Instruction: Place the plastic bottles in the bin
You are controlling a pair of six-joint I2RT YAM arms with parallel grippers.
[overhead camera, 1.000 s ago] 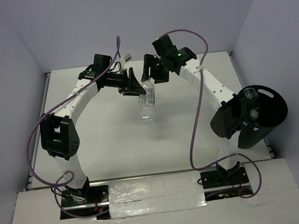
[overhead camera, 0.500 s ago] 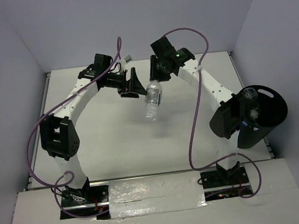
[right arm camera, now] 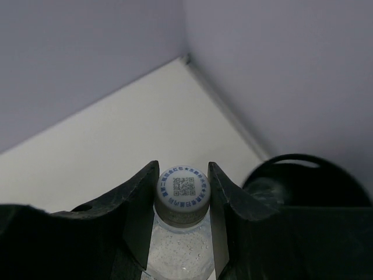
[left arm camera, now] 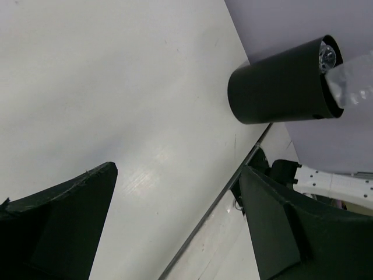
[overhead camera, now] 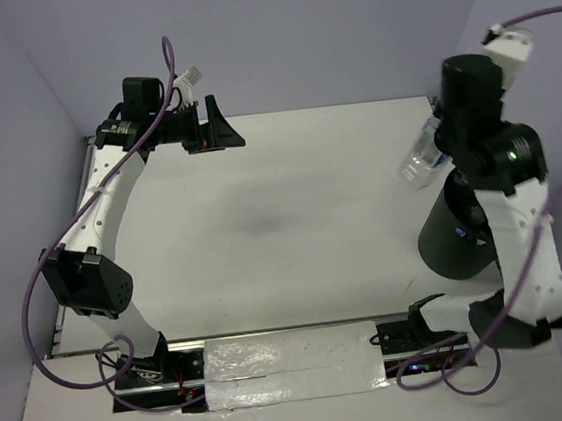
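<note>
**Bin and held bottle largely masked or cropped.**

In the top view the bin [overhead camera: 444,246] is mostly covered by the right arm [overhead camera: 526,245], only the left part of its mouth seen, and the bottle [overhead camera: 421,158] held in the jaws of the right gripper [right arm camera: 182,168] is rendered as a pale blur with its cap end hidden. In the right wrist view only the cap and shoulder of that bottle are shown, the body being cut off by the lower edge, and the bin's rim is half concealed behind one jaw. In the left wrist view the held bottle is blurred and cropped at the right edge, and the jaws of the left gripper [left arm camera: 178,169] are cut off at the bottom.
</note>
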